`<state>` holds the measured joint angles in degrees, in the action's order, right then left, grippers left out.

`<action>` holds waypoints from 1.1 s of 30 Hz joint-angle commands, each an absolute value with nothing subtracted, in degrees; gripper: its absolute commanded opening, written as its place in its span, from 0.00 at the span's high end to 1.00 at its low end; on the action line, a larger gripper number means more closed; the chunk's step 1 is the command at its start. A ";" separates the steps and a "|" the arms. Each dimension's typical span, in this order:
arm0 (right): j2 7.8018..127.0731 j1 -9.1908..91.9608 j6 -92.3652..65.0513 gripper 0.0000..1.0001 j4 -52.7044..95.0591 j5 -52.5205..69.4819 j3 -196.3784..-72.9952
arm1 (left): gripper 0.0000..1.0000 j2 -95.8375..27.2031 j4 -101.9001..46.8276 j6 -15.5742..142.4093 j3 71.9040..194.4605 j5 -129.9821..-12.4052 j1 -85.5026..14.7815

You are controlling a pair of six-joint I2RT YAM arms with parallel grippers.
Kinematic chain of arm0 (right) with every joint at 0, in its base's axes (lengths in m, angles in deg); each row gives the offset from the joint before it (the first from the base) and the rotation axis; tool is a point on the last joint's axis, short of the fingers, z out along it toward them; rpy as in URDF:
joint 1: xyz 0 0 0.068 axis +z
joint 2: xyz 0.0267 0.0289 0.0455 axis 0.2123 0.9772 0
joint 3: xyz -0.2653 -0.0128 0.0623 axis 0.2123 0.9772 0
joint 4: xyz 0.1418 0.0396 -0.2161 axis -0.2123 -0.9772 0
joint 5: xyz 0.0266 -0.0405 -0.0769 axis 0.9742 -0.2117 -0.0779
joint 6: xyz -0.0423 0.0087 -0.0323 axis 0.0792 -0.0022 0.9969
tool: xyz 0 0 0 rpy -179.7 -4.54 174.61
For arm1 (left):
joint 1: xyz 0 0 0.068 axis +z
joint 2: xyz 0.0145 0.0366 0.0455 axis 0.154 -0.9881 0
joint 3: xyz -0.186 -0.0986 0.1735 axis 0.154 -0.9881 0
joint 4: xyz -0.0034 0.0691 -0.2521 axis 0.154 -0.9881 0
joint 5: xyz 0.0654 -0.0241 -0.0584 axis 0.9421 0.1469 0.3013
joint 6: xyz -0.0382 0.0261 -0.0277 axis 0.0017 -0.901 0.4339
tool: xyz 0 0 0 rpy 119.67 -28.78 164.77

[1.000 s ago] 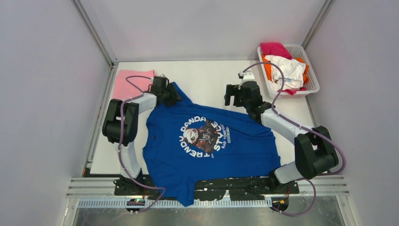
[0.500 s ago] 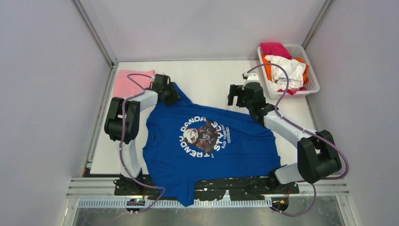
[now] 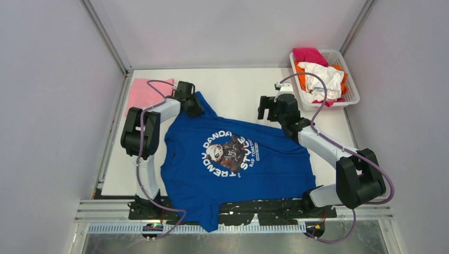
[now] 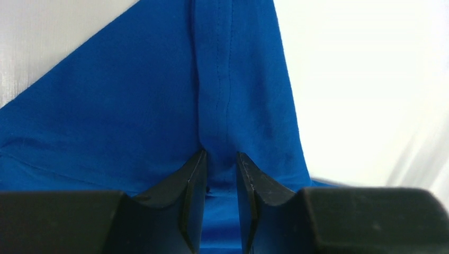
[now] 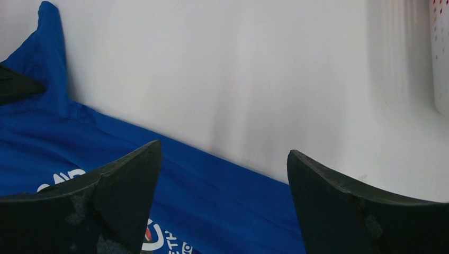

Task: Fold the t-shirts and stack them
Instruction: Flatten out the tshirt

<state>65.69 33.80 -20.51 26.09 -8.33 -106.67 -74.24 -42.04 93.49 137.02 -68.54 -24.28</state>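
Observation:
A royal-blue t-shirt [image 3: 233,159] with a round panda print lies spread flat on the white table, its near sleeve hanging over the near edge. My left gripper [image 3: 194,107] is at its far-left sleeve. In the left wrist view [image 4: 221,159] it is closing on a fold of the blue fabric [image 4: 159,95]. My right gripper [image 3: 268,108] is open and empty above bare table just beyond the shirt's far edge [image 5: 222,201]. In the right wrist view [image 5: 223,154] its fingers stand wide apart. A light-pink t-shirt [image 3: 139,93] lies folded at the far left.
A white slatted basket [image 3: 351,90] stands at the far right corner, holding magenta [image 3: 308,54], white [image 3: 325,78] and orange [image 3: 301,79] t-shirts. Grey walls close in on both sides. The arm bases and a metal rail run along the near edge.
My right gripper has drifted slightly right. My left gripper has barely moved and is closing on the sleeve. The shirt has hardly moved.

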 commanded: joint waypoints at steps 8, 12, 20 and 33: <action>61.57 32.69 -20.67 0.05 29.06 -10.48 -105.02 | 1.00 -76.11 -44.90 91.56 141.62 -68.62 -24.92; 60.51 32.36 -20.53 0.05 29.41 -10.95 -104.37 | 1.00 -76.38 -45.28 90.17 142.33 -69.59 -25.12; 58.40 31.62 -20.78 0.05 31.04 -11.37 -102.51 | 1.00 -71.62 -36.91 88.18 139.76 -76.15 -25.30; 54.89 31.07 -21.39 0.05 32.62 -12.61 -99.96 | 1.00 -80.07 -33.62 97.83 152.86 -74.68 -28.16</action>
<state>57.40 31.52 -20.75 28.93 -11.13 -100.40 -76.40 -36.91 94.93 145.68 -75.40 -26.34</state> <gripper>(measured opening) 0.955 0.013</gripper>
